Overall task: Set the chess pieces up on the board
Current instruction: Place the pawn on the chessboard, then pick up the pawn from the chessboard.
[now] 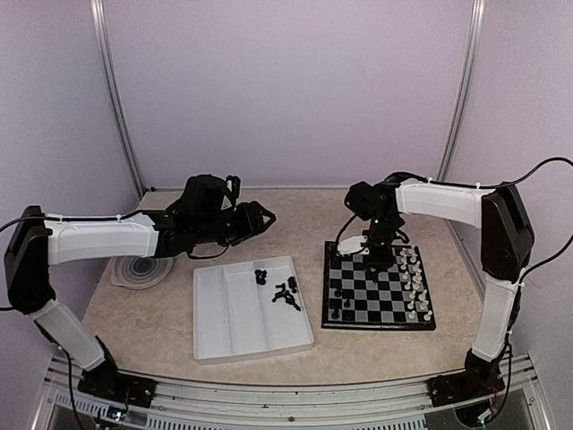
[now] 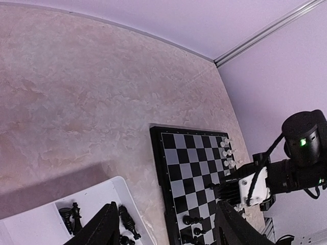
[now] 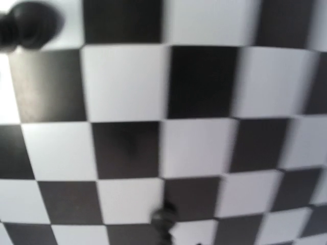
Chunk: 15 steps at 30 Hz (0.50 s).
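Hovering with fingers spread and empty, left gripper (image 2: 166, 229); below it, white tray (image 1: 224, 318), with loose black chess pieces (image 1: 285, 291) in the compartment toward the board (image 1: 376, 325). Right gripper (image 1: 374, 255), lowered close over the board's squares, grip state not discernible; a few more black ones stand around it, and white pieces (image 1: 414, 285) line the edge beyond.
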### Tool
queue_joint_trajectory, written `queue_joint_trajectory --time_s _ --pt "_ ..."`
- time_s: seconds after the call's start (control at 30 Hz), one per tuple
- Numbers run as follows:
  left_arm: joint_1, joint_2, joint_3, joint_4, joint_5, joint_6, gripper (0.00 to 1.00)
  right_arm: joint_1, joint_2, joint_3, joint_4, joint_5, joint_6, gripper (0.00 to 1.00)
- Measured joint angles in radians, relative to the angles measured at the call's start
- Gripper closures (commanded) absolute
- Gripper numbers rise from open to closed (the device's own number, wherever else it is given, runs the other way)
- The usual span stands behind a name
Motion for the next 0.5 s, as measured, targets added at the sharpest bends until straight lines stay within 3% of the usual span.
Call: queue_joint_trajectory --time_s 0.23,0.5 --pt "-0.003 0.001 0.019 -0.006 0.023 0.041 0.36 -0.130 -0.161 -0.121 0.153 -0.205 0.062 0.62" --pt "-0.030 0.003 0.069 -0.019 0.028 0.072 0.36 -0.143 -0.183 -0.285 0.264 -0.285 0.124 0.63"
